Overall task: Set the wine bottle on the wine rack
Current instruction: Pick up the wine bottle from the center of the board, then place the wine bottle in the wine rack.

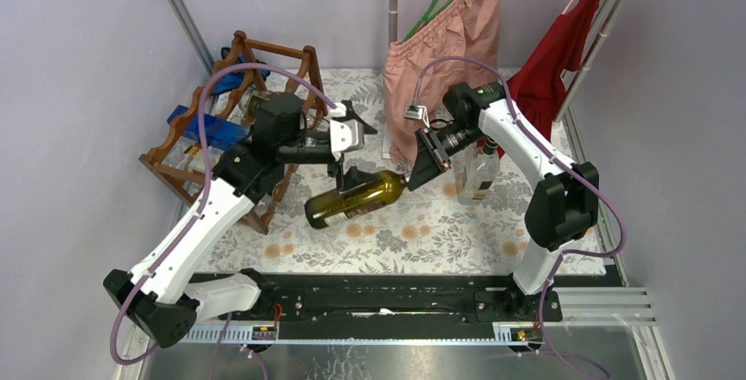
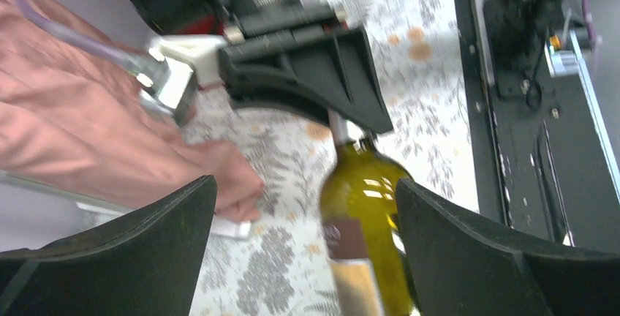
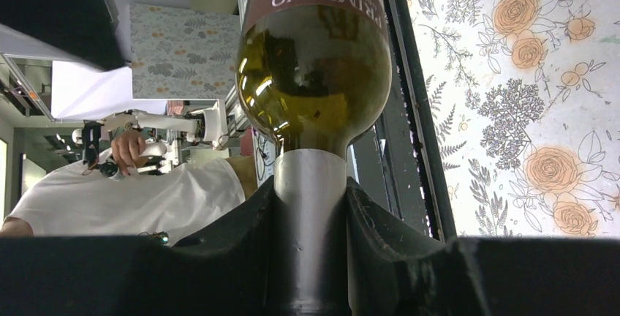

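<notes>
The wine bottle (image 1: 352, 200), olive green with a silver-capped neck, hangs tilted over the floral mat, neck pointing right. My right gripper (image 1: 415, 167) is shut on that neck; in the right wrist view the fingers clamp the silver foil (image 3: 311, 206) below the wine bottle (image 3: 314, 60). My left gripper (image 1: 359, 151) is open above the bottle's body. Seen from the left wrist, the wine bottle (image 2: 365, 235) lies between the wide-apart fingers (image 2: 497, 257), close to the right one. The reddish-brown wine rack (image 1: 290, 59) stands at the back left, behind the left arm.
Blue items (image 1: 207, 127) and a dark bottle (image 1: 258, 103) lie in the rack. Pink shorts (image 1: 444, 37) and a red garment (image 1: 563, 46) hang at the back. A clear glass bottle (image 1: 479, 169) stands under the right arm. Purple walls close both sides.
</notes>
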Available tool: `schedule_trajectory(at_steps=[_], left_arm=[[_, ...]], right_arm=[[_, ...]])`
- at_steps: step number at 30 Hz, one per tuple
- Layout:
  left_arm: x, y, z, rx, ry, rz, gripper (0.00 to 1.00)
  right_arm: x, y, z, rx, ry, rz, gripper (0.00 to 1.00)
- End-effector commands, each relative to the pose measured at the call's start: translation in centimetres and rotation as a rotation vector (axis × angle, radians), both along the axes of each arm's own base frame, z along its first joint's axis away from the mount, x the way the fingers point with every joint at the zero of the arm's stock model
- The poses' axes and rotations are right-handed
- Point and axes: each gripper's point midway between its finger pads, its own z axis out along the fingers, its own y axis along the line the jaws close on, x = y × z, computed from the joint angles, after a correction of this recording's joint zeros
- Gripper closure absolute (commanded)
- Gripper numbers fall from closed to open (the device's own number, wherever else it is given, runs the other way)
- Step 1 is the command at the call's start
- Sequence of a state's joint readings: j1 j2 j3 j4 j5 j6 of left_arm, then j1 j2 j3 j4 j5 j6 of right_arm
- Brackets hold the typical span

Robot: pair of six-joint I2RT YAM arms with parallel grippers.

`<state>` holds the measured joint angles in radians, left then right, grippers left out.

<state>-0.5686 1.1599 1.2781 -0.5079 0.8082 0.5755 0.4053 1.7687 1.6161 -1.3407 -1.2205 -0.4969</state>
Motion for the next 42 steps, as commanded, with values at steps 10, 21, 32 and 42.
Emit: schedule_trajectory(at_steps=[10, 21, 32, 42], left_arm=[[-0.3, -0.6, 6.9, -0.253, 0.082, 0.069, 0.01], [-1.2, -1.4, -1.9, -0.117, 0.378, 0.257, 0.01], [-4.5, -2.7, -9.3, 0.018, 0.629, 0.276, 0.01], [-5.2, -3.2, -14.4, 0.062, 0.648, 0.362, 0.01]], right_arm=[[-1.8, 0.6, 3.5, 0.153, 0.072, 0.007, 1.00], [-0.6, 0.6, 1.5, 0.080, 0.049, 0.015, 1.00], [0.9, 0.6, -0.3, 0.000, 0.019, -0.002, 1.00], [1.5, 0.8, -0.8, -0.018, 0.023, -0.013, 1.00]])
